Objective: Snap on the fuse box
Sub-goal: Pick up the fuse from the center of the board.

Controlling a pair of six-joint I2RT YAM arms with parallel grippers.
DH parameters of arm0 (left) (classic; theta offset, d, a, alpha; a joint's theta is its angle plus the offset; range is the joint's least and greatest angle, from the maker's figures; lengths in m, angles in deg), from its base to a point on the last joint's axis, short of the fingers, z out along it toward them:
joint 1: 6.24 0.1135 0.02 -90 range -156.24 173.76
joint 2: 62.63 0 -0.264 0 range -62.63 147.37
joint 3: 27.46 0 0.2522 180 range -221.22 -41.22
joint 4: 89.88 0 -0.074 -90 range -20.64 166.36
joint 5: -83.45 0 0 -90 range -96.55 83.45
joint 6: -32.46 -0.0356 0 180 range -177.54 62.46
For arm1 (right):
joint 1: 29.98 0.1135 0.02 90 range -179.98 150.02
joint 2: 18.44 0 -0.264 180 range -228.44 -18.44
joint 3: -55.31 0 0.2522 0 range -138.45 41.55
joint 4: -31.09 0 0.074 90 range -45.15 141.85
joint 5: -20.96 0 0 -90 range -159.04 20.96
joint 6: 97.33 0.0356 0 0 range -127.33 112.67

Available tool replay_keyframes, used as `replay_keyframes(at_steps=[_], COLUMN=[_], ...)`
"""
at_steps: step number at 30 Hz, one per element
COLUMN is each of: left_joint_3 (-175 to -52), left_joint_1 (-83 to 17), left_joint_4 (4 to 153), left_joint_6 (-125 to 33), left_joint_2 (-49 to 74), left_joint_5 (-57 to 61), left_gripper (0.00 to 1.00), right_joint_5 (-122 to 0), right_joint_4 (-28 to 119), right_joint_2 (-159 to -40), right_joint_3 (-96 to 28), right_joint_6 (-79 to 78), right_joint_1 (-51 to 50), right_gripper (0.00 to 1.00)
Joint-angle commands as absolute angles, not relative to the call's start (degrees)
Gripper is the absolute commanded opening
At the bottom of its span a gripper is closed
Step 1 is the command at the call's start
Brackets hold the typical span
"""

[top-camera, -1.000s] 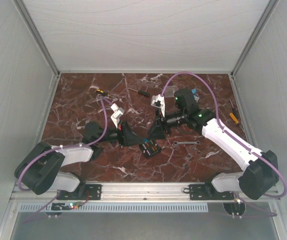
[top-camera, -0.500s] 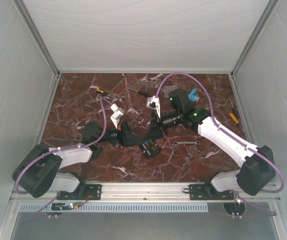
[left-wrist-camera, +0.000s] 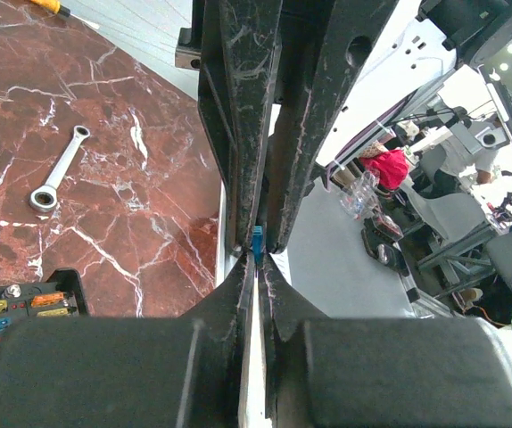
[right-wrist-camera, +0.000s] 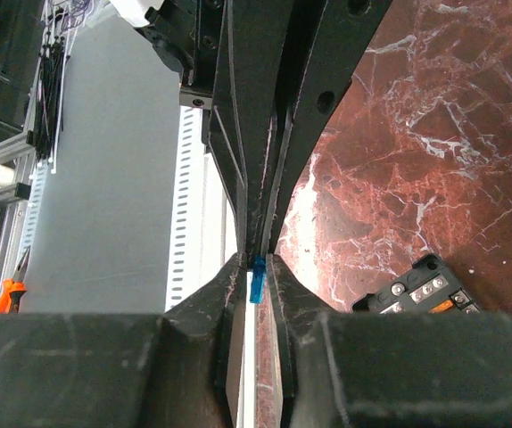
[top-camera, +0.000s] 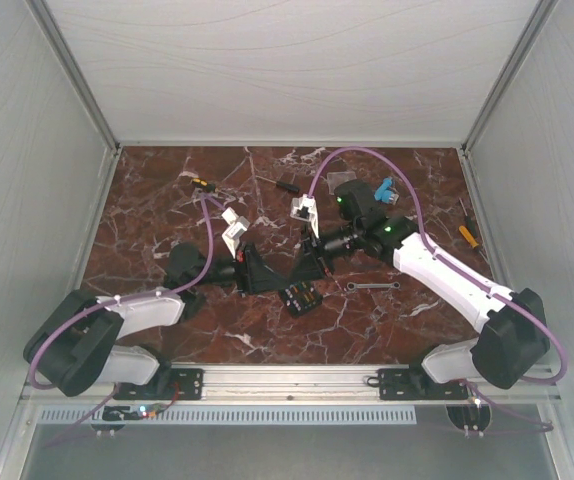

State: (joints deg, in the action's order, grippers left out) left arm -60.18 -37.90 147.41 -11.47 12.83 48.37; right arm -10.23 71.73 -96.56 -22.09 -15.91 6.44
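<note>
Nearest the bases, flat on the red marble table (top-camera: pixel 157 215), just on the near side of the two meeting claws: the fuse box (top-camera: pixel 300 298), face up with rows of small coloured fuses. Touched by neither claw. Shows again in a bottom corner of each wrist view.

A little to the right of it and apart: a wrench (top-camera: pixel 372 286), lying flat on the marble.

Just beyond the box, raised off the table: left claw (left-wrist-camera: pixel 256 266) and right claw (right-wrist-camera: pixel 254 264), pointed straight at each other, tip against tip.

Left claw: pressed fully closed, with no more than a hairline between the fingers. Meets a small blue piece (right-wrist-camera: pixel 256 281) right at its tips; cannot be told whether it grips it.

Right claw: narrowed to a thin slit, pinching that small blue piece between its own fingertips.

Farther back, well apart from the claws: an orange-handled screwdriver (top-camera: pixel 467 236) by the right wall and a black-handled screwdriver (top-camera: pixel 285 184) toward the far edge.
</note>
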Motion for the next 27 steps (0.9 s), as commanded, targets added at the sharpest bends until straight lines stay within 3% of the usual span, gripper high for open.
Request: replay_keyframes(at_steps=[1,4,7,10,16,27], left_joint_3=[-62.49,-62.45,-62.12,-60.8,-57.69,-54.54], left_joint_1=[-38.06,-38.06,-38.06,-38.03,-37.9,-37.88], left_joint_4=[150.64,150.63,150.07,147.45,131.46,119.97], left_joint_6=[-12.38,-12.37,-12.28,-12.67,-14.5,-2.17], left_joint_2=[11.99,11.97,11.84,10.77,5.62,7.3], left_joint_5=[47.68,47.51,47.09,44.2,31.96,21.79], left_gripper=[0.0,0.0,0.0,0.1,0.33,0.43], right_joint_5=[-9.26,-9.5,-11.21,-16.01,-37.76,-68.15], right_joint_4=[72.35,72.29,72.19,72.4,75.57,75.21], right_joint_2=[-96.57,-96.28,-95.68,-94.09,-91.98,-96.6], right_joint_3=[-23.4,-23.32,-23.27,-22.7,-20.98,-16.69], right_joint_6=[-17.0,-17.0,-16.6,-15.27,-9.65,2.35], right_joint_1=[6.89,6.98,6.94,7.21,12.2,22.04], right_gripper=[0.09,0.01,0.0,0.0,0.0,0.0])
